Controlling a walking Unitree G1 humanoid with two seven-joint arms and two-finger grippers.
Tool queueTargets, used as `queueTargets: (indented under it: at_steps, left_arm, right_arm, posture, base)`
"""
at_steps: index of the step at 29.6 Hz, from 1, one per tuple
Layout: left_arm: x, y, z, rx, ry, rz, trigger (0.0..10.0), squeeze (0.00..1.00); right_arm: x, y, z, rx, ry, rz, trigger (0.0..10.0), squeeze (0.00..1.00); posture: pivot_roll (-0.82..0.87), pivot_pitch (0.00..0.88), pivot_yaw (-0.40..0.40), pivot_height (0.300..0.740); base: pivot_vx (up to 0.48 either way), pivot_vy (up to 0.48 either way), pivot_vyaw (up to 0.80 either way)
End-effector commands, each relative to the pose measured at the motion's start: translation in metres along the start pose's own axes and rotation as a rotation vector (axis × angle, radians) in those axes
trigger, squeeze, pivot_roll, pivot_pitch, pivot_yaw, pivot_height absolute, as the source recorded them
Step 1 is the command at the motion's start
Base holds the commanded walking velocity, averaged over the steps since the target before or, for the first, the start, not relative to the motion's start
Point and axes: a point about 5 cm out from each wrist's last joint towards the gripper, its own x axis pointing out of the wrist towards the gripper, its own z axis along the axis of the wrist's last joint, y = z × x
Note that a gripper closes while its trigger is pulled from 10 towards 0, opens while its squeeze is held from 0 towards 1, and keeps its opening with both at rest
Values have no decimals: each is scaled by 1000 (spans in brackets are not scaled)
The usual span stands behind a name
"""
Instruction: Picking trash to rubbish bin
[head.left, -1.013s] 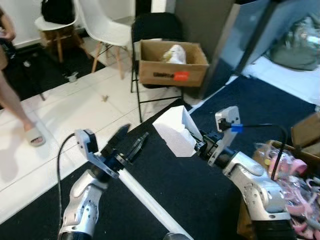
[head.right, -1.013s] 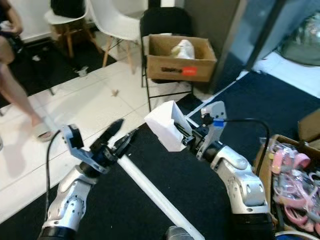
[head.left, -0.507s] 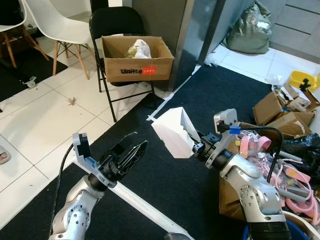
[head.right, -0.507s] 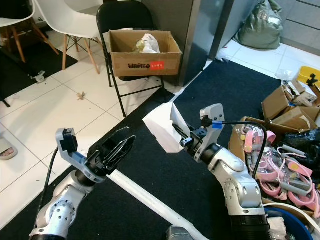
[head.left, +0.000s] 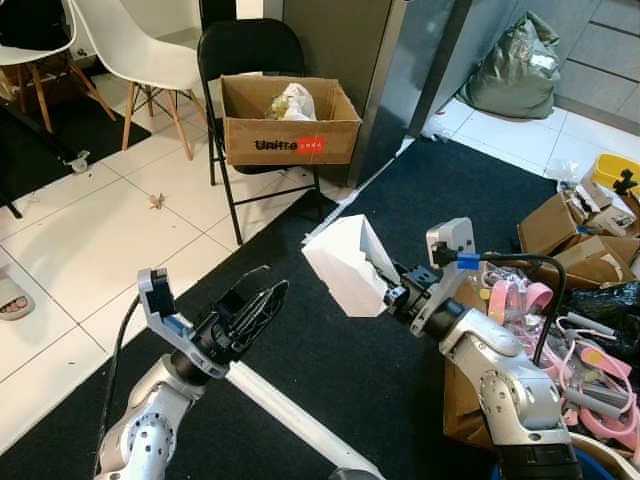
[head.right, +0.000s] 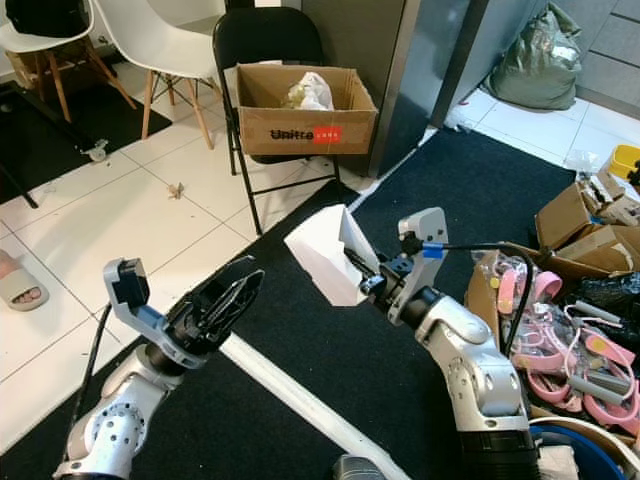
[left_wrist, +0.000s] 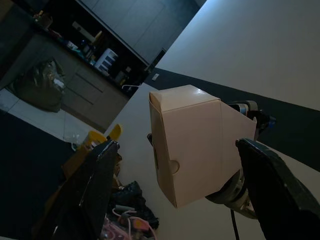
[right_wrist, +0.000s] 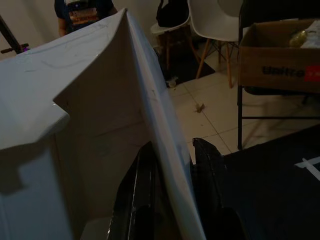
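My right hand (head.left: 393, 291) is clenched on one wall of a white paper box (head.left: 345, 263), its two fingers (right_wrist: 145, 197) pinching a thin flap edge, one inside and one outside; the box hangs in the air just ahead of that hand, above the dark carpet (head.left: 330, 370), with nothing under it. My left hand (head.left: 255, 305) is released, fingers spread, low and to the left of the box, well apart from it and holding nothing.

Handling, as I judge it: the box looks light, hollow and thin-walled, so it should carry easily but will crease or fold if I squeeze harder; the single-wall pinch lets it swing, so I would move gently; a hold near a folded corner would be stiffer than mid-flap.

The cardboard carton (head.left: 290, 118) on the black folding chair (head.left: 240, 60), far ahead of both hands and already holding a crumpled bag (head.left: 292, 101), is probably the bin; that is my reading, not a certainty.

Views compared: the head views give the layout, both arms, the white tape line (head.left: 290, 415) on the carpet and the clutter of pink items (head.left: 575, 345) beside my right arm; the left wrist view shows the box's closed face and tuck notch from across; the right wrist view shows the grip itself.
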Motion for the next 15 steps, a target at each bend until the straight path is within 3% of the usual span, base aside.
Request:
queueTargets:
  at_steps: [1,7,15]
  left_arm:
    - [2,-3,2,13,1,-19,10000,0]
    - [3,-4,2,15,0,-23,10000,0]
    - [6,-8,4,25,1,-34,10000,0]
  right_arm:
    - [0,-1,2,-17,-4,-2,10000,0]
    - [2,-2,3,-27,-1,-18,10000,0]
    - [20,-15,16,-64,-50,-82,10000,0]
  posture:
    - [-10,0,-36,740]
    - [-10,0,-36,740]
    - [-7,0,-26,740]
  base:
    - [454,0,0]
    - [447,0,0]
    - [421,0,0]
